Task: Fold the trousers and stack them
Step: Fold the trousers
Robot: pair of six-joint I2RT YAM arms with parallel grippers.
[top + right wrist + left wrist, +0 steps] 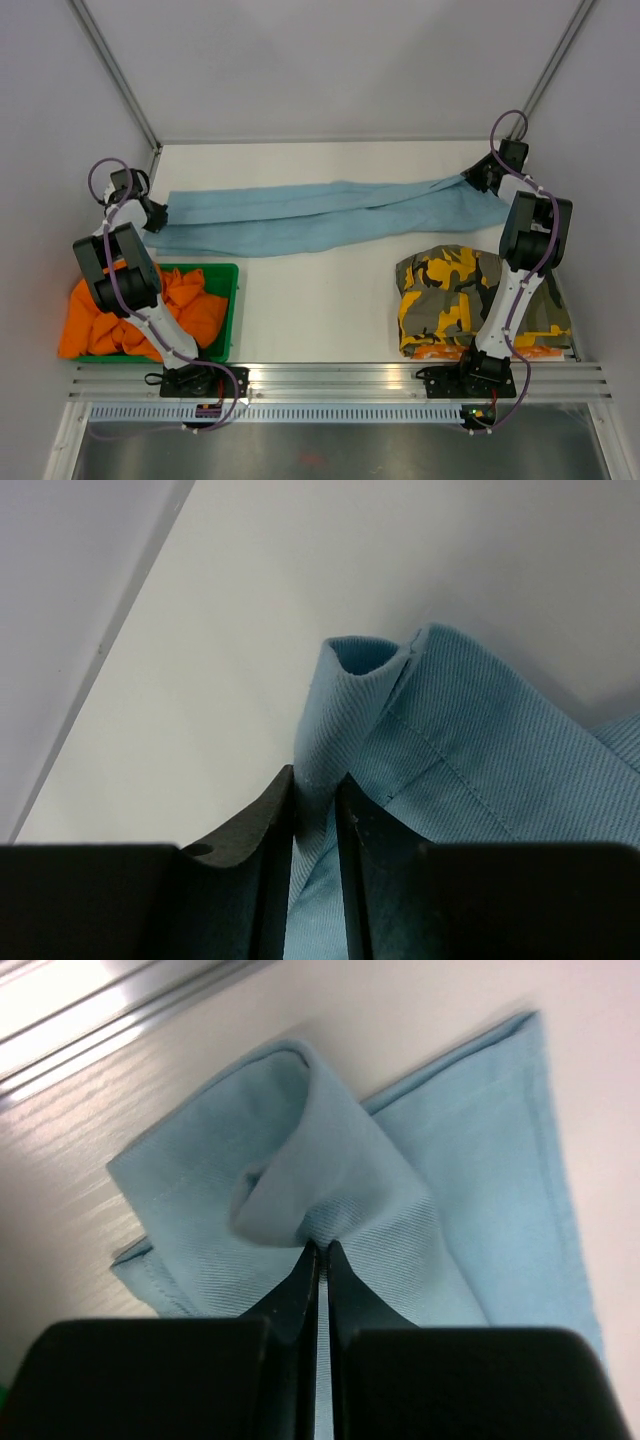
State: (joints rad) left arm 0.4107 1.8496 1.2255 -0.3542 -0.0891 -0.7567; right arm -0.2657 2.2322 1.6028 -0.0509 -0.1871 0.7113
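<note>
Light blue trousers (320, 215) lie stretched left to right across the far half of the table. My left gripper (155, 214) is shut on their left end, pinching a raised fold of blue cloth (320, 1200) between its tips. My right gripper (477, 176) is shut on their right end, with a hem fold (345, 710) clamped between its black fingers (265, 820). Folded camouflage trousers (450, 295) lie at the near right, partly under the right arm.
A green bin (225, 300) at the near left holds orange cloth (130, 315). The table's back edge and frame posts stand close behind both grippers. An aluminium rail (330, 380) runs along the near edge.
</note>
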